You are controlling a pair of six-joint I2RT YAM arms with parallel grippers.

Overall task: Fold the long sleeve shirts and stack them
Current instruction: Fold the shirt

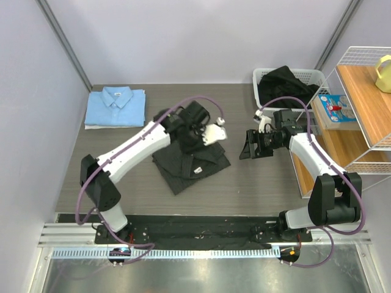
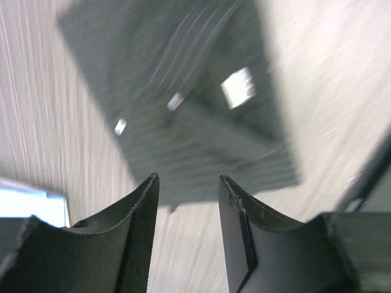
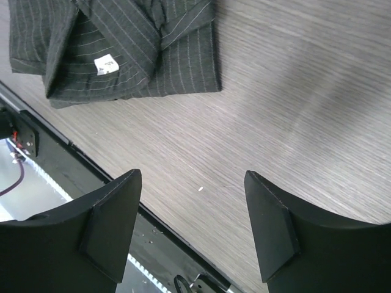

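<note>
Looking down in the top external view, the tabletop [image 1: 256,183] carries the light blue shirt [image 1: 116,107] folded flat at its far left corner, collar showing. The pinstriped shirt [image 1: 189,162] lies folded near the middle, turned at an angle to the edges. The left end effector [image 1: 206,135] hangs over the far right part of the pinstriped shirt, and the right end effector [image 1: 247,146] hovers over bare wood toward the right edge, apart from both shirts. A white basket [image 1: 259,76] at the far right corner holds a dark garment [image 1: 282,82], and a wire shelf rack [image 1: 366,104] stands beside the right edge. The left wrist view is blurred, yet the left end effector [image 2: 188,183] reads as released: its two fingers stand apart with nothing between them, and the pinstriped shirt [image 2: 183,122] lies beyond them with a white label [image 2: 238,86] showing. In the right wrist view the right end effector [image 3: 192,183] is released too, its fingers spread wide over bare tabletop [image 3: 293,110] and gripping nothing. The pinstriped shirt [image 3: 122,49] lies ahead of it, one corner toward the near edge.
</note>
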